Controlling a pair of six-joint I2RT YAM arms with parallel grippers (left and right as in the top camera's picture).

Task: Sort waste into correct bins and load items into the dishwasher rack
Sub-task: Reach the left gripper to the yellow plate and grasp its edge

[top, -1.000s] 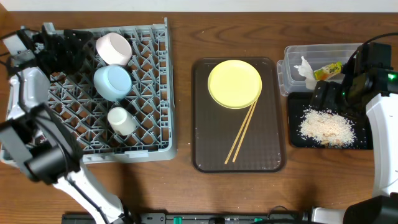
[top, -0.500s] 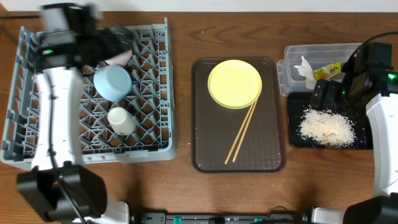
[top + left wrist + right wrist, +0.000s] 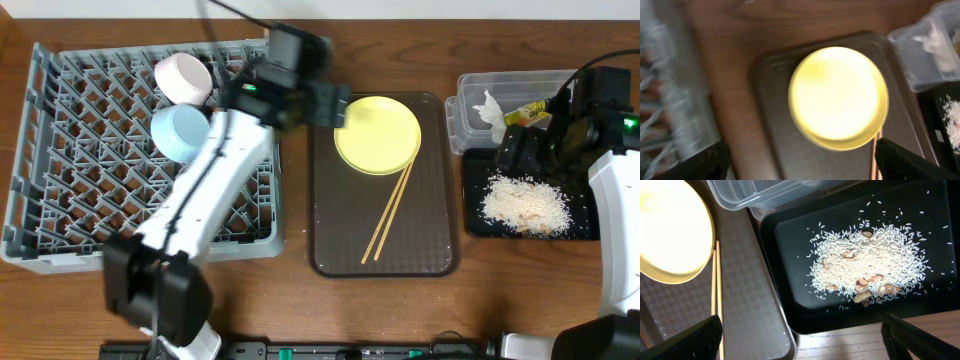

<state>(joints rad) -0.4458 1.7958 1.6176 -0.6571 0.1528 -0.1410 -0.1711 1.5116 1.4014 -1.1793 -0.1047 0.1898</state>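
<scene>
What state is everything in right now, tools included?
Plate: empty, on brown tray.
Chopsticks: loose on that tray.
Pink bowl: in rack.
Blue bowl: in rack.
Tub: holds tissue, wrapper.
Black tray: holds rice.
Left tool: open, left of plate.
Right tool: open, over black tray.

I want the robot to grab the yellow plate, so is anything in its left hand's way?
Nothing visible. The left hand hangs open to the left of the yellow plate, whose top is bare. The wooden chopsticks lie beside it on the brown tray.
</scene>
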